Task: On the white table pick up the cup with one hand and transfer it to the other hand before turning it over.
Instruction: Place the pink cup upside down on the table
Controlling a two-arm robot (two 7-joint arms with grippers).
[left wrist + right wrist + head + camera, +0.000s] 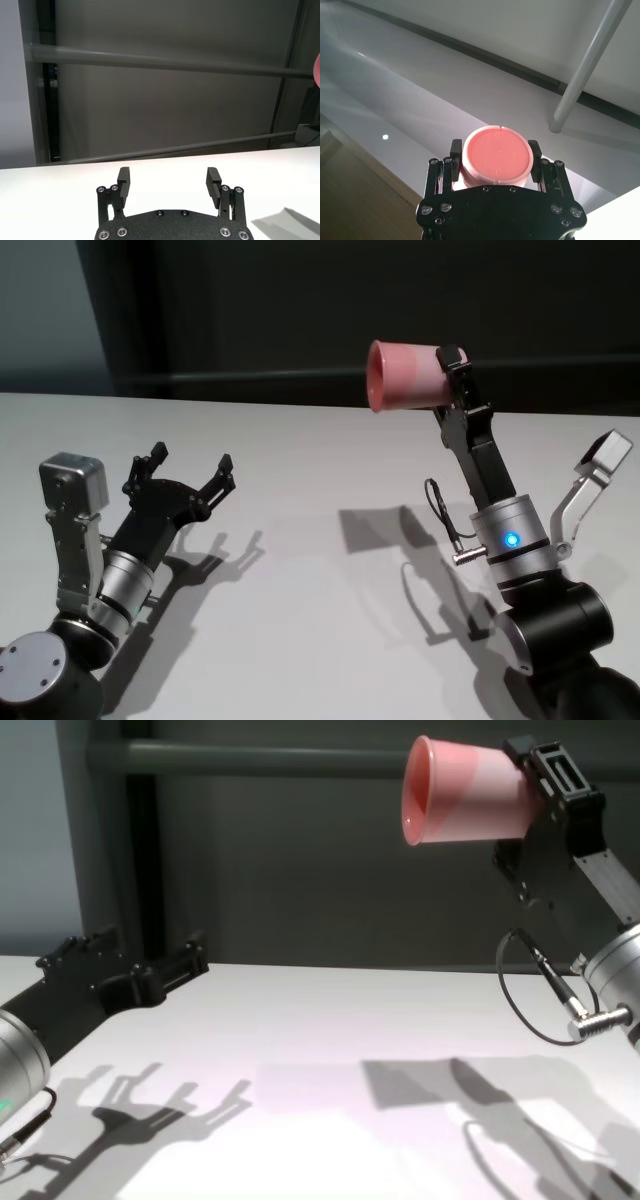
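Head view showed the white surface [300,540] spread wide and bare below both arms, and the main risk, as I judged it, was a drop onto it: the cup [405,375] hung high in the air on its side, pinched only near its base, so a quick wrist roll or a slight slackening could let the smooth tapered plastic slide out. The right tool [455,375] was clamped narrow on the cup, its fingers [455,150] touching the wall on both sides of the base, mouth pointing left. The left tool [190,475] stood spread wide and held nothing, low over the surface on the left, well apart from the cup
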